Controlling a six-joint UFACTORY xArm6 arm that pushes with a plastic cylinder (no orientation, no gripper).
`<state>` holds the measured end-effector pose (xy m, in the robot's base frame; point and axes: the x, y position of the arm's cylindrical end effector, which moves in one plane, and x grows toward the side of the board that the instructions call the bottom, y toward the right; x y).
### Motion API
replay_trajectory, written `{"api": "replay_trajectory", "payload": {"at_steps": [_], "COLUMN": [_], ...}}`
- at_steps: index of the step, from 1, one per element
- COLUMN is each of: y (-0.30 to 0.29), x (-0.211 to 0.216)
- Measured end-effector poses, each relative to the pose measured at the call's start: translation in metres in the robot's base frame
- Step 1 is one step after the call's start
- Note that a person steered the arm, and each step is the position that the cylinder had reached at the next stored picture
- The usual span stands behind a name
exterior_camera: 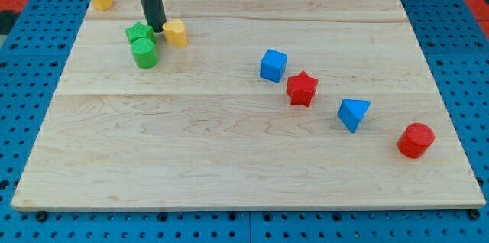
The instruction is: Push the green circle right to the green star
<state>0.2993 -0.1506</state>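
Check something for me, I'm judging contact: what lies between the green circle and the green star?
Nothing: in the camera view the green circle touches the green star just above it. My tip sits beside the star.

circle (144, 53) touching star (138, 32), below it

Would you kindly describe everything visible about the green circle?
The green circle is a short, solid-looking green cylinder standing upright on the wooden board, near the view's top left. It touches the green star just above it. My tip sits up and right of it, apart, between star and yellow block.
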Motion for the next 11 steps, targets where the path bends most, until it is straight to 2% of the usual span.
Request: {"api": "replay_trajectory", "payload": {"at_steps": [1, 3, 4, 5, 6, 7, 8, 9, 11], "y": [-0.005, -0.038, -0.038, -0.028, 0.004, 0.042, 0.038, 0.020, -0.042], "x": [0.009, 0.072, 0.069, 0.045, 0.025, 0.056, 0.099, 0.122, 0.090]}}
